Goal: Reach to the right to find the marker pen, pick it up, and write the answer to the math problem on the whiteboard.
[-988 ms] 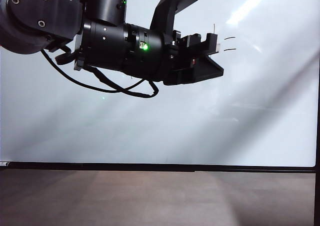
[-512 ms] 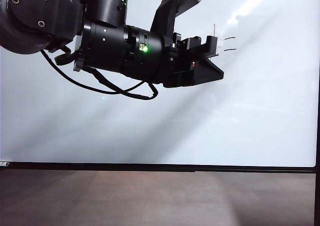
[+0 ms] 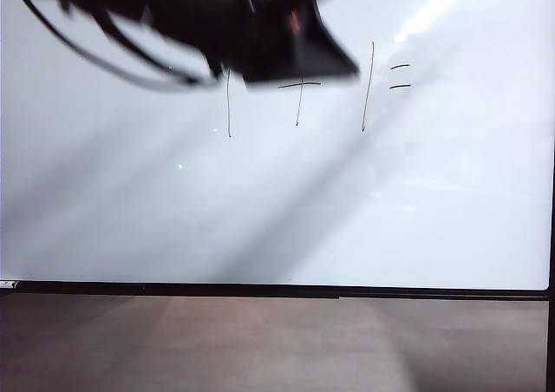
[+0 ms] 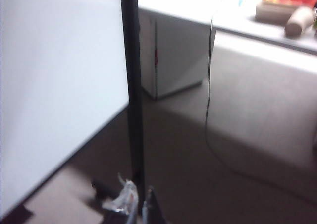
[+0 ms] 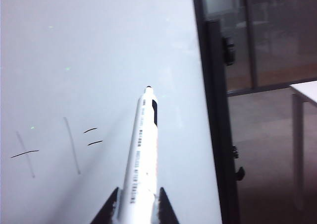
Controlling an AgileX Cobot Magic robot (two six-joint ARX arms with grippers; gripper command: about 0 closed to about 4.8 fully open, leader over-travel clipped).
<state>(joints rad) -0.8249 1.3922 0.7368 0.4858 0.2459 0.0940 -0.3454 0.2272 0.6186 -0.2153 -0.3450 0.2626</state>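
The whiteboard [image 3: 277,201] fills the exterior view; the arm that hid its upper left a second ago has swung up, baring the whole math problem [image 3: 303,93], no answer after the equals. The right gripper [image 5: 134,204] clamps the marker pen [image 5: 142,154], tip off the board. Left gripper [image 4: 141,209]: grip unclear

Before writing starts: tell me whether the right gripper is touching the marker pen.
Touching. The right wrist view shows the right gripper with its two dark fingers pressed against either side of the marker pen, whose barrel projects toward the whiteboard.
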